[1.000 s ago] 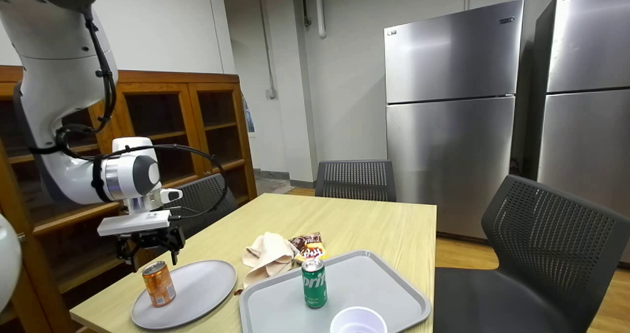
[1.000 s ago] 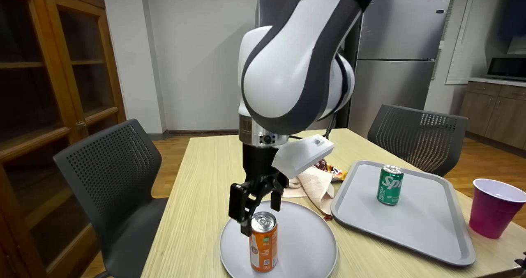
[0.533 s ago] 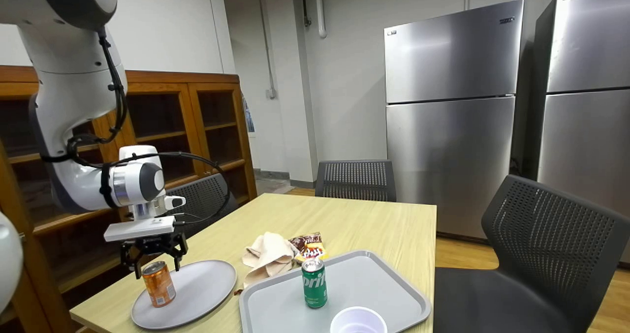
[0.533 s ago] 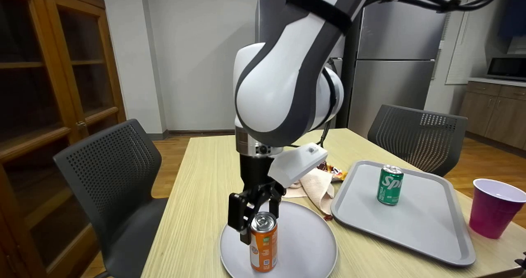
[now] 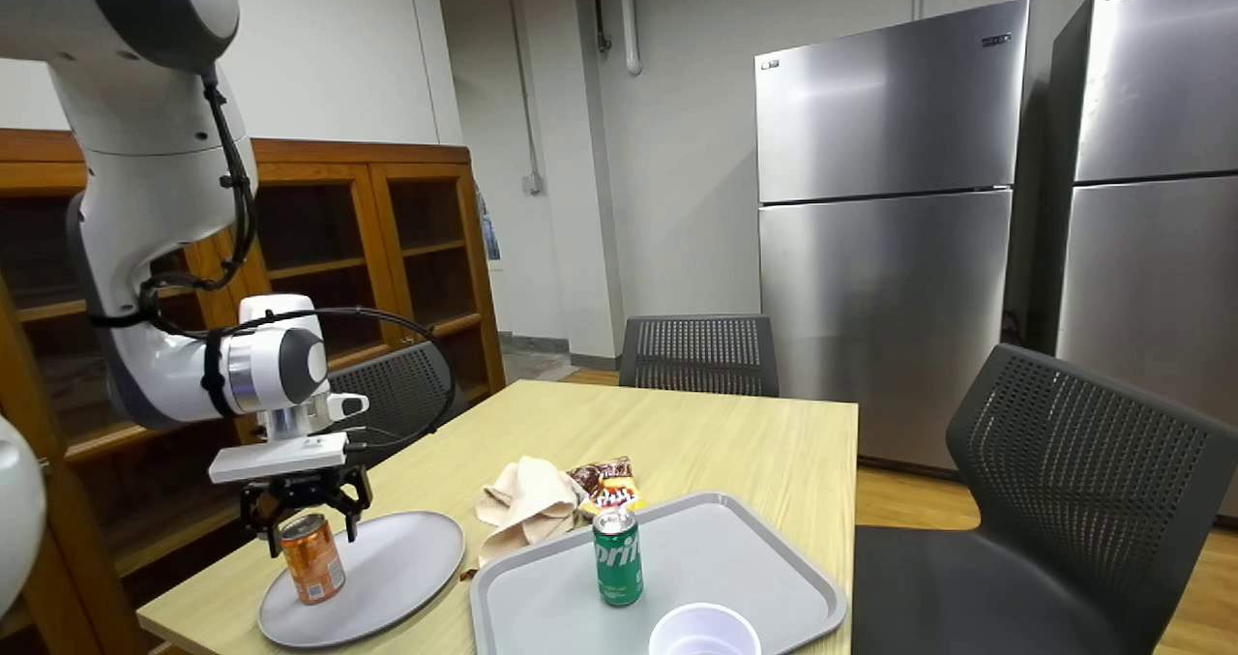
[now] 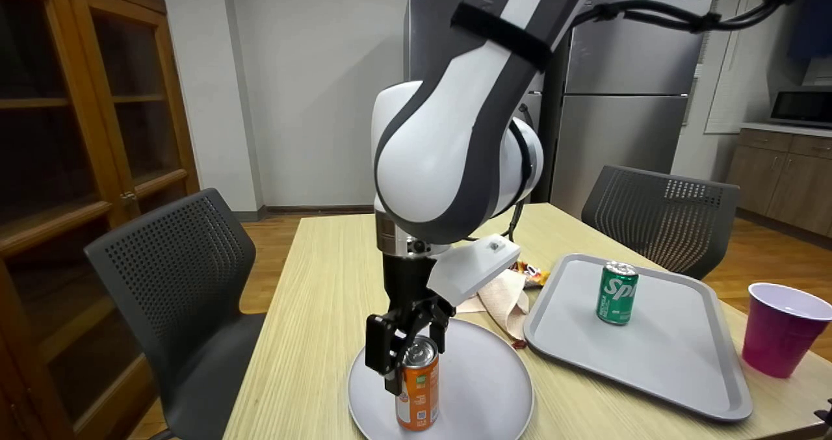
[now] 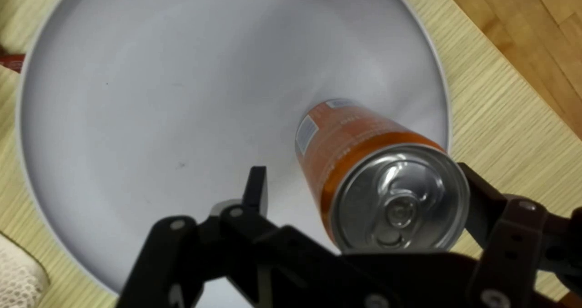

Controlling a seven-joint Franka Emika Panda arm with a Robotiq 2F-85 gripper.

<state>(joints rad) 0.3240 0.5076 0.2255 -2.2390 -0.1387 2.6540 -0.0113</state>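
Over the last second my arm (image 6: 448, 154) has come down, bringing the jaws from above the orange can (image 7: 379, 176) to either side of its top; the orange can looks unmoved. I have the jaws wide, gripping nothing. The orange can stands upright, long axis vertical, on the half of the plate (image 7: 159, 117) away from the tray (image 6: 663, 362). It lies between the jaws but off-centre: the jaw on the plate's rim side sits right beside it, touching or not I can't tell, while the jaw toward the plate's middle leaves a clear gap. My wrist view shows that unevenness best; both exterior views add more of what surrounds the plate. Just beside the plate lies a crumpled cloth (image 5: 527, 505), with a snack bag (image 5: 609, 486) past it. The tray is on that same side of the plate, carrying an upright green can (image 6: 617, 294). In an exterior view a magenta cup (image 6: 780, 339) shows its coloured side, past the tray from the plate. Well apart from the plate, a chair (image 5: 698, 355) and a steel refrigerator (image 5: 885, 287) stand beyond the table (image 5: 696, 432).
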